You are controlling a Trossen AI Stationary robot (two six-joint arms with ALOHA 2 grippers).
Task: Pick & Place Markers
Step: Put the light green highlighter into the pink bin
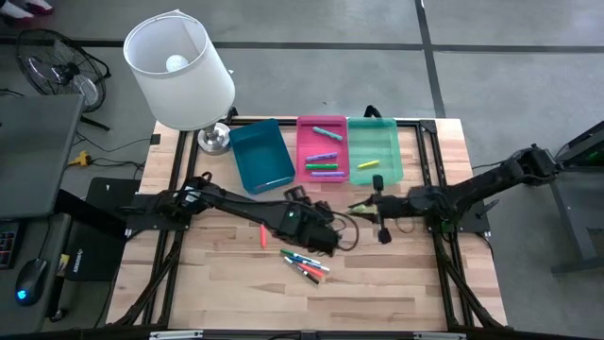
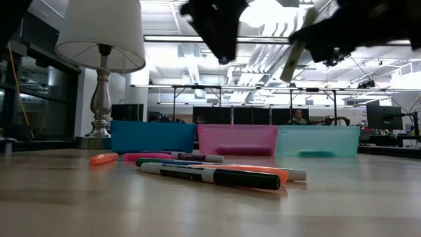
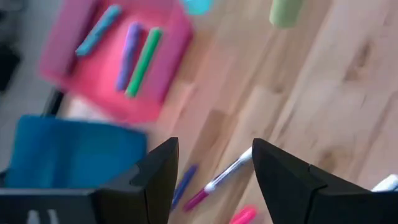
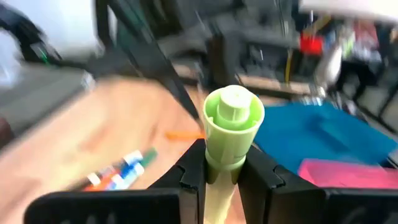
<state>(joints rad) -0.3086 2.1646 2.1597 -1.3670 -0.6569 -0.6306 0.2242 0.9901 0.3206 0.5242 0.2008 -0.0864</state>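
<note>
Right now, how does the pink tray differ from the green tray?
The pink tray holds several markers, teal, purple and green ones; the green tray shows only a single yellow one. The pink tray sits in the middle of the row, the green tray at the end nearest the right arm. Both are rectangular, side by side.

Overhead, table-level and 2 wrist cameras share the table [image 1: 226, 283].

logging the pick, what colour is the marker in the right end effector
Light green. The marker clamped in the right end effector shows best in the right wrist view.
</note>
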